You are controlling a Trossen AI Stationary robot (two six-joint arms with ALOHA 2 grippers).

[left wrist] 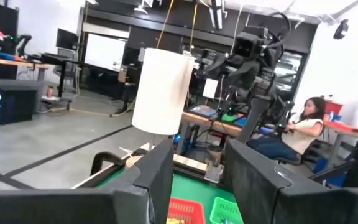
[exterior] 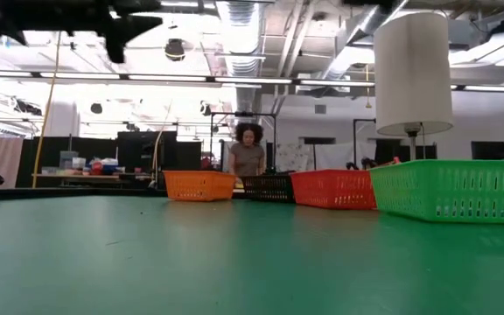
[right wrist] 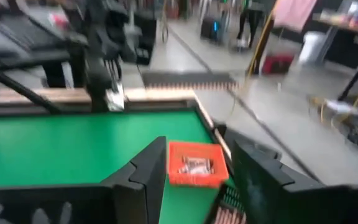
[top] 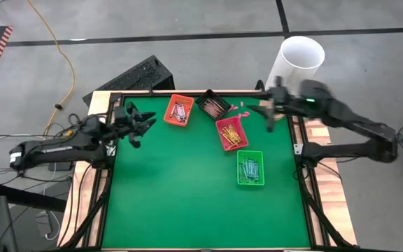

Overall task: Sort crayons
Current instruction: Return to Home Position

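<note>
Hovering released, empty: left pincer [top: 145, 120] at 10 o'clock, right pincer [top: 266, 113] at 2. Thin coloured crayon sticks [top: 250, 168] looked light, brittle; grip mid-length.

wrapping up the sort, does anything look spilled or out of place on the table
Only a few tiny pink bits lie loose on the green mat, beside the black tray and red tray. The crayons all sit inside trays. The four trays sit at differing angles, not in a neat row.
</note>
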